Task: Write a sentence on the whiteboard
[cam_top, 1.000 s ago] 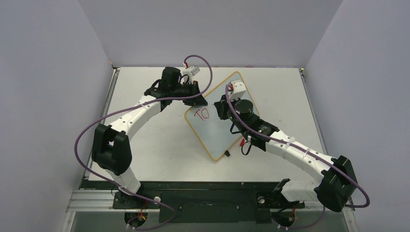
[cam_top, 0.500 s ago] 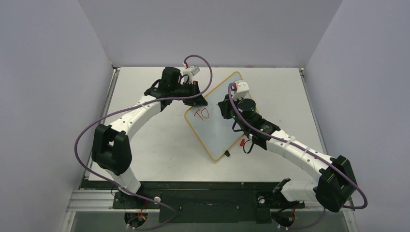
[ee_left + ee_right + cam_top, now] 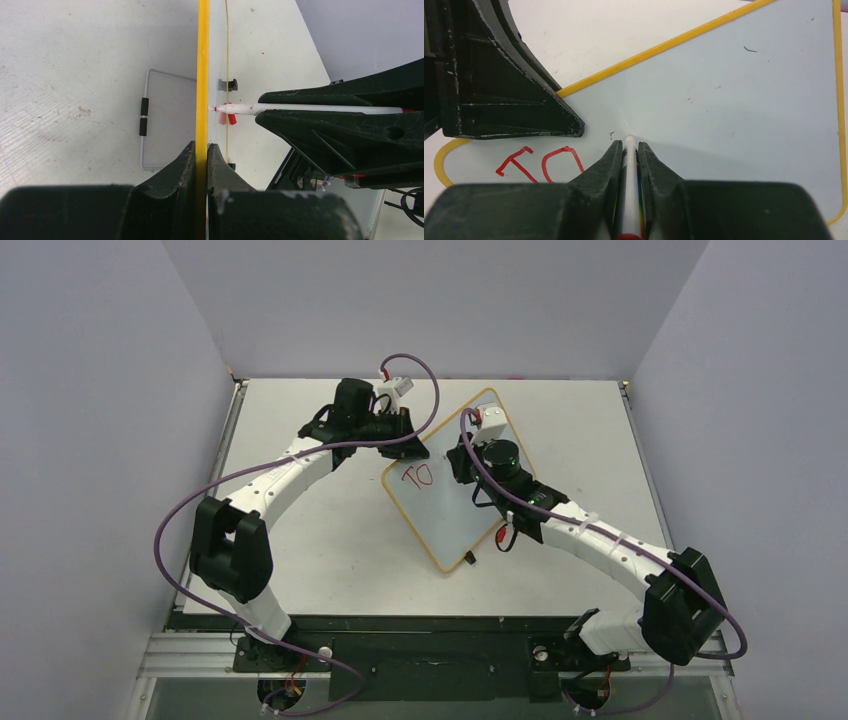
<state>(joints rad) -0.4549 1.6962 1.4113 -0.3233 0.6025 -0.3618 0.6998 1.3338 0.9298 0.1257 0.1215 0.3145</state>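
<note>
The whiteboard [image 3: 445, 525] is held up at a tilt over the table, with a yellow-orange frame. Red letters "TO" [image 3: 417, 476] stand near its left corner and also show in the right wrist view [image 3: 540, 163]. My left gripper [image 3: 412, 448] is shut on the board's frame edge [image 3: 203, 75] at its upper left side. My right gripper [image 3: 458, 464] is shut on the white marker pen [image 3: 630, 190]. The pen's tip touches or hovers just over the board face [image 3: 749, 110], right of the "O". The left wrist view shows the marker [image 3: 280, 108] between the right fingers [image 3: 340, 130].
One small black clip sits at the board's near corner. A wire loop with black sleeves [image 3: 144, 117] shows behind the board's edge. Purple cables loop over both arms. Grey walls close in the table on the left, back and right.
My right wrist shifted slightly right and then back left over the board. The letters "TO" look the same. The left arm has not moved.
</note>
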